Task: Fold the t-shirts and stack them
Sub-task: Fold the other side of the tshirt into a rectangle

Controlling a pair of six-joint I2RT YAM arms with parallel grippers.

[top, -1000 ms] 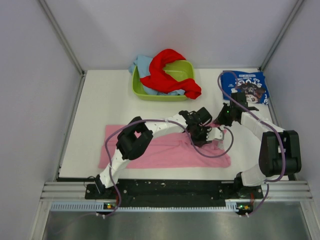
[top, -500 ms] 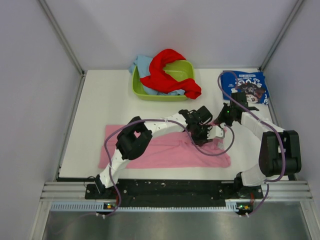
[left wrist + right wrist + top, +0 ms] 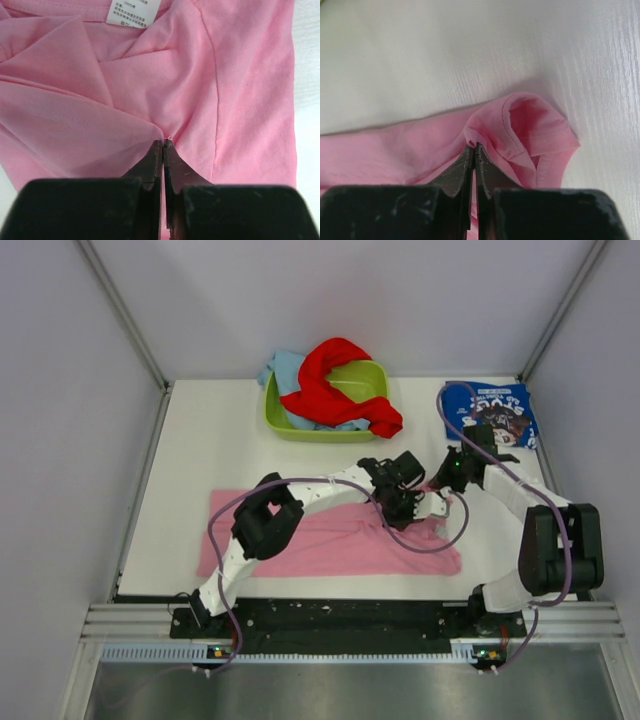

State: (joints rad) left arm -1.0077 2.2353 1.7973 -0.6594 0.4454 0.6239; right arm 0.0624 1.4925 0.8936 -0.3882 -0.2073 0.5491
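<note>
Shirt look: pink t-shirt (image 3: 330, 545) is plain and rumpled, spread on the table (image 3: 190, 460) before the arms.
Left gripper (image 3: 163, 144): jaws together, pinching a pink fold.
Right gripper (image 3: 474, 146): jaws together on its curled edge.
Count: four shirts. One pink, one navy t-shirt (image 3: 492, 412) far right, one red t-shirt (image 3: 335, 385) and one light blue t-shirt (image 3: 283, 370) in one green tub (image 3: 300, 430).

Four t-shirts (image 3: 330, 545), one tub (image 3: 272, 418), two arms (image 3: 320, 490)
</note>
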